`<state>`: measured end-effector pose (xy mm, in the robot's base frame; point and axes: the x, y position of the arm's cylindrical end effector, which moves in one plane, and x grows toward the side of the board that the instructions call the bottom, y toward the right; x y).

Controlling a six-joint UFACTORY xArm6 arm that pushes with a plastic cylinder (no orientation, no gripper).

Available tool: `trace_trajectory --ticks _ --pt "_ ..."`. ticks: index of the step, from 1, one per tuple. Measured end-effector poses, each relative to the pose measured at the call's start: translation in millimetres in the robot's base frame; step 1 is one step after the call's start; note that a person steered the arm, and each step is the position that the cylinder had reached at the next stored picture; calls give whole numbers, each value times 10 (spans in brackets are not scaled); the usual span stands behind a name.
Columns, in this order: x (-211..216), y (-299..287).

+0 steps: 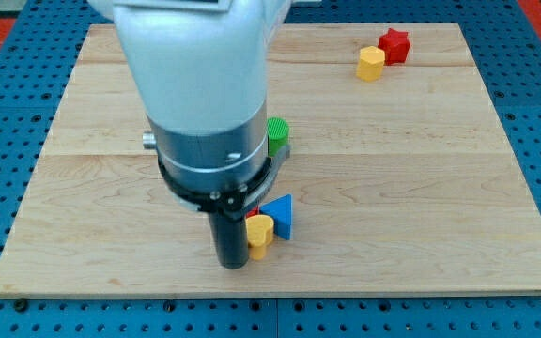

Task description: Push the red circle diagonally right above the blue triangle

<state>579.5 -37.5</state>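
Note:
The blue triangle [281, 215] lies at the lower middle of the wooden board [421, 188]. A yellow block [259, 234] touches its left side. A small sliver of red [252, 218], probably the red circle, shows just above the yellow block and left of the triangle; the arm hides most of it. My dark rod comes down just left of the yellow block, and my tip [233, 265] sits at the view's lower left of that cluster, close to or touching the yellow block.
A green block [278, 134] peeks out from behind the arm's right side, above the triangle. A yellow block [371, 63] and a red star [394, 45] sit together at the top right. The arm's large body hides the board's centre left.

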Motion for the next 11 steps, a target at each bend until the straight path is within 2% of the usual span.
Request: trace_trajectory --ticks 2,3,4,5,6,7,8,9,10,11 --pt "-521 12" --pt "-633 -543" --pt "-729 207" --pt "-930 622" --pt "-1355 441" --pt "-1484 378" --pt "-1484 379" --pt "-1473 64" --pt "-1329 638" --pt "-1320 863"
